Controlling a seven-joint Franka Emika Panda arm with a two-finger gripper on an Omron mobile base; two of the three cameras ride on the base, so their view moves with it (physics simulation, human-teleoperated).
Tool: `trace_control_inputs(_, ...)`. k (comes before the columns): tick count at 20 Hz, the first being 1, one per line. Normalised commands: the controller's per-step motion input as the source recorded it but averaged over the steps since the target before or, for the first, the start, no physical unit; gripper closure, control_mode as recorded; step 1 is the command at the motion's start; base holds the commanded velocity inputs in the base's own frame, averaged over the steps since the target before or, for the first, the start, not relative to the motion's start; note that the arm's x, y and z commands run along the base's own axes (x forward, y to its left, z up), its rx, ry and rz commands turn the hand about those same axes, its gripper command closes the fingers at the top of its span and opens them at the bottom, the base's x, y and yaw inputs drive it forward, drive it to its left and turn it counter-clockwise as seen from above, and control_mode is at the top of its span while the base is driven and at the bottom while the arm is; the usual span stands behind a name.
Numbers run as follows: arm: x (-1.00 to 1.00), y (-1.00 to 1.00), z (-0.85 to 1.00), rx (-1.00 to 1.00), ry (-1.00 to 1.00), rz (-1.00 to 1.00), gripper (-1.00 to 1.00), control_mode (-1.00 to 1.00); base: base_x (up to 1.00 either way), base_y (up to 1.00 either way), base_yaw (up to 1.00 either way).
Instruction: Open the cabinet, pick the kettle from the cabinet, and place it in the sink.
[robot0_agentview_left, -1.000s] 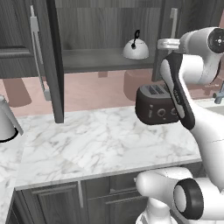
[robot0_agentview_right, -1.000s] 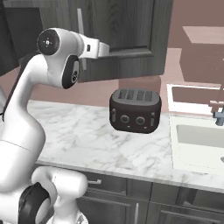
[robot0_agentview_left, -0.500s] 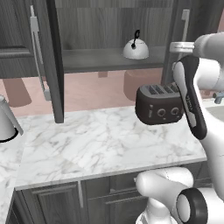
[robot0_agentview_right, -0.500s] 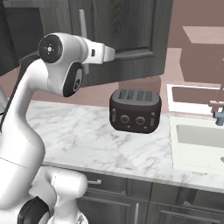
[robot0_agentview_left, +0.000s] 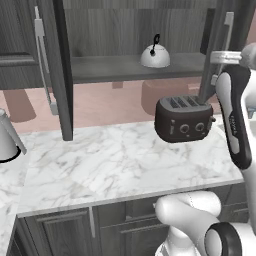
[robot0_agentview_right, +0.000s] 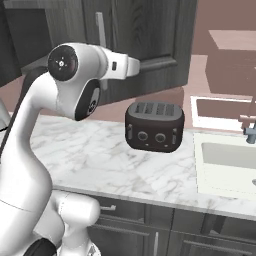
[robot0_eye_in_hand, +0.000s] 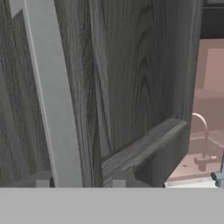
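The cabinet (robot0_agentview_left: 125, 30) stands open, and its right door (robot0_agentview_left: 219, 55) is swung out toward me. On the shelf inside sits the kettle (robot0_agentview_left: 154, 56), small and silver with a black loop handle. In the hand view my gripper (robot0_eye_in_hand: 81, 181) straddles the right door's long silver handle (robot0_eye_in_hand: 52, 100). The bar runs between the two dark fingertips (robot0_eye_in_hand: 42, 182), close to the left one, and the jaws are open around it. The off-white sink (robot0_agentview_right: 225, 160) with its faucet (robot0_agentview_right: 250, 131) lies in the counter to the right. The faucet (robot0_eye_in_hand: 202, 131) also shows past the door's edge.
A black toaster (robot0_agentview_left: 184, 120) stands on the marble counter (robot0_agentview_left: 115, 165) below the shelf, also seen as the toaster (robot0_agentview_right: 154, 126). The left cabinet door (robot0_agentview_left: 61, 75) hangs open with its handle (robot0_agentview_left: 42, 60). A conical silver vessel (robot0_agentview_left: 7, 142) sits at the far left.
The right cabinet door has swung further open to the right with my gripper on its handle. More of the shelf now shows beside the kettle, which has not moved.
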Motion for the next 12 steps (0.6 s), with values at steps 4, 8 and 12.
trace_control_inputs(4,-0.39,-0.53,0.07,0.00,0.00,0.00,1.00,-1.00,0.00,0.00,0.00)
trace_control_inputs(8,-0.36,-0.49,0.04,0.00,0.00,0.00,1.00,-1.00,0.00,0.00,0.00)
trace_control_inputs(12,-0.34,-0.50,0.04,0.00,0.00,0.00,1.00,-1.00,0.00,0.00,0.00)
